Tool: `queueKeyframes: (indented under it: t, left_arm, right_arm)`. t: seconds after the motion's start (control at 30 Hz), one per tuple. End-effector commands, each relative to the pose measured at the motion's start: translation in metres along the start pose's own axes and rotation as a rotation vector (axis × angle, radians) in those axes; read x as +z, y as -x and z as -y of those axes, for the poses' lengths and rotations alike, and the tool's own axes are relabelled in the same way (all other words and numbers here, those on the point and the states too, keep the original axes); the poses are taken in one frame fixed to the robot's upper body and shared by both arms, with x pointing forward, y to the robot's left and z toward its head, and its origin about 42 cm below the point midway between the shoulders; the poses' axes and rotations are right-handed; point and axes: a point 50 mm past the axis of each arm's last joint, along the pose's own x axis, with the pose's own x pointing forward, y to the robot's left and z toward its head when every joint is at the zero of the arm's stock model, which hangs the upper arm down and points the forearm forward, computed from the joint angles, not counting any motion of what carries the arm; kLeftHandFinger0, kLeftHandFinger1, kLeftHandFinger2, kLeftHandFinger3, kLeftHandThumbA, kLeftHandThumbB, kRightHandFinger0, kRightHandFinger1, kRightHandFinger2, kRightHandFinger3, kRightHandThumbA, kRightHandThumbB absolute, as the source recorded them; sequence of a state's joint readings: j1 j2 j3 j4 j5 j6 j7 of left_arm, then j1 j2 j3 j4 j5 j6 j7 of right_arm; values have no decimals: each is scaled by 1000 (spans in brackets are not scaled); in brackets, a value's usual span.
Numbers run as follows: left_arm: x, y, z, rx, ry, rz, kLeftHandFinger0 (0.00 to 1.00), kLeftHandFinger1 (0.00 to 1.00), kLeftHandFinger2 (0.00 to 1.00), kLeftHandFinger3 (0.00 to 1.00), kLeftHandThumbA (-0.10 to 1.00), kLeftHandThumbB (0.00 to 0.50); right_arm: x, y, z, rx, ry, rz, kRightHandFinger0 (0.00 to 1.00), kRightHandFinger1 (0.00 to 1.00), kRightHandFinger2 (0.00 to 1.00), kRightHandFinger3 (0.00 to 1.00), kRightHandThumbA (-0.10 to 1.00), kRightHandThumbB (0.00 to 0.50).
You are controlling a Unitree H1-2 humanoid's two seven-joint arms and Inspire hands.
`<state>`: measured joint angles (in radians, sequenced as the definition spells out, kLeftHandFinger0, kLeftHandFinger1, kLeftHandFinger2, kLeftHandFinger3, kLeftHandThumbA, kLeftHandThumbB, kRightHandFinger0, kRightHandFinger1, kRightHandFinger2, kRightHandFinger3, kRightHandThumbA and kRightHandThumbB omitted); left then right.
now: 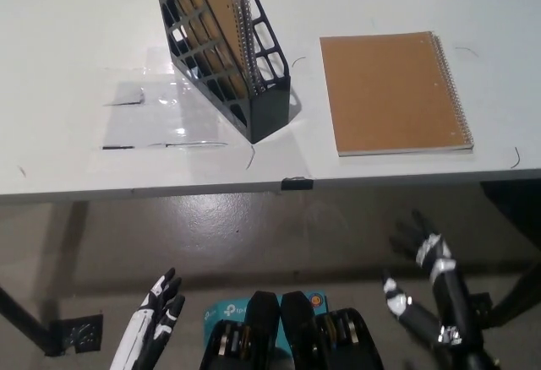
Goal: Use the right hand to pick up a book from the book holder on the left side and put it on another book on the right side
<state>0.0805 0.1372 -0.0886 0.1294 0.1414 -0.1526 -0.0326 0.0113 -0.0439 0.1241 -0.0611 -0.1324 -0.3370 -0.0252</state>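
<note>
A black lattice book holder (241, 57) stands on the white table (84, 24), left of centre, with a brown spiral-bound book (221, 11) upright inside it. A second brown spiral-bound book (393, 93) lies flat on the table to the right. My black right hand (423, 281) hangs below the table's front edge at the lower right, fingers spread, holding nothing. My white left hand (156, 315) rests low at the lower left, fingers apart and empty. Both hands are well short of the table top.
A clear plastic sheet with black tape marks (156, 112) lies on the table left of the holder. A small black clip (297, 184) sits on the table's front edge. Grey floor and a table leg (72, 235) show below.
</note>
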Motion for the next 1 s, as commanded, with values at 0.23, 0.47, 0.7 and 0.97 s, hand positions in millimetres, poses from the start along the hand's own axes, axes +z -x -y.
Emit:
queueKeyframes:
  t: [0.23, 0.47, 0.7, 0.97]
  left_arm:
    - [6, 4, 1, -3, -31, 80, 1000, 1000, 1000, 1000, 949, 107]
    - [8, 0, -1, -9, -37, 83, 1000, 1000, 1000, 1000, 973, 103]
    - [9, 0, -1, -15, -37, 85, 1000, 1000, 1000, 1000, 987, 133]
    - [11, -2, 0, -24, -43, 94, 1000, 1000, 1000, 1000, 949, 120]
  right_arm:
    - [148, -195, -4, 127, 44, 308, 1000, 1000, 1000, 1000, 903, 298]
    - [160, -270, -24, 167, 65, 255, 1000, 1000, 1000, 1000, 920, 347]
    - [154, -319, -45, 186, 109, 174, 1000, 1000, 1000, 1000, 927, 278]
    - [151, -338, -66, 255, 64, 107, 1000, 1000, 1000, 1000, 976, 311]
